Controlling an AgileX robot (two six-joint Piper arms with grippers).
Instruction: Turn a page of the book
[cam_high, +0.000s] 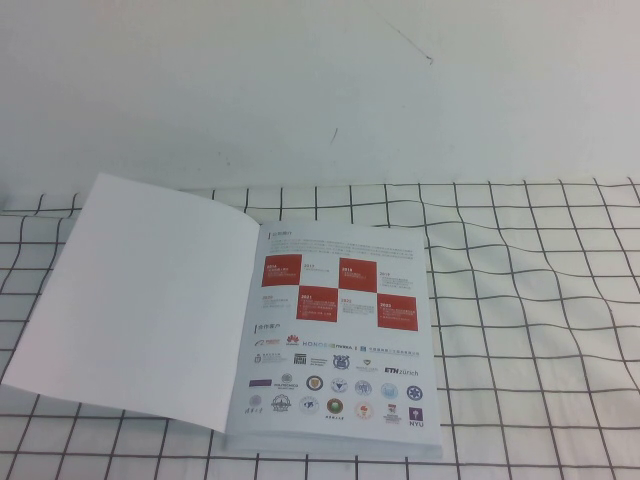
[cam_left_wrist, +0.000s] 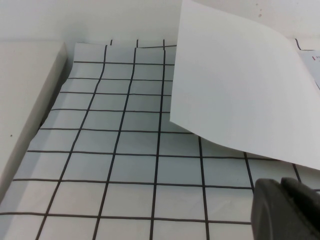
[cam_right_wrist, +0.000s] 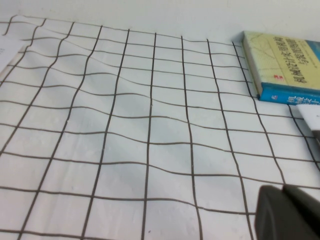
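Note:
The book (cam_high: 340, 340) lies open on the checked cloth, its inner page with red squares and logos facing up. The page (cam_high: 140, 300), plain white side up, is folded over to the left and curves slightly above the cloth. In the left wrist view the page (cam_left_wrist: 240, 90) arches over the cloth, and my left gripper (cam_left_wrist: 281, 186) hovers beside it, apart from it, fingers together and empty. In the right wrist view my right gripper (cam_right_wrist: 283, 192) hovers over bare cloth, shut and empty, with only a corner of the book (cam_right_wrist: 10, 50) visible far off. Neither gripper appears in the high view.
A black-and-white checked cloth (cam_high: 530, 300) covers the table, wrinkled to the right of the book. A second, blue-green book (cam_right_wrist: 285, 65) lies near the cloth's edge in the right wrist view. A white block (cam_left_wrist: 25, 100) borders the cloth in the left wrist view.

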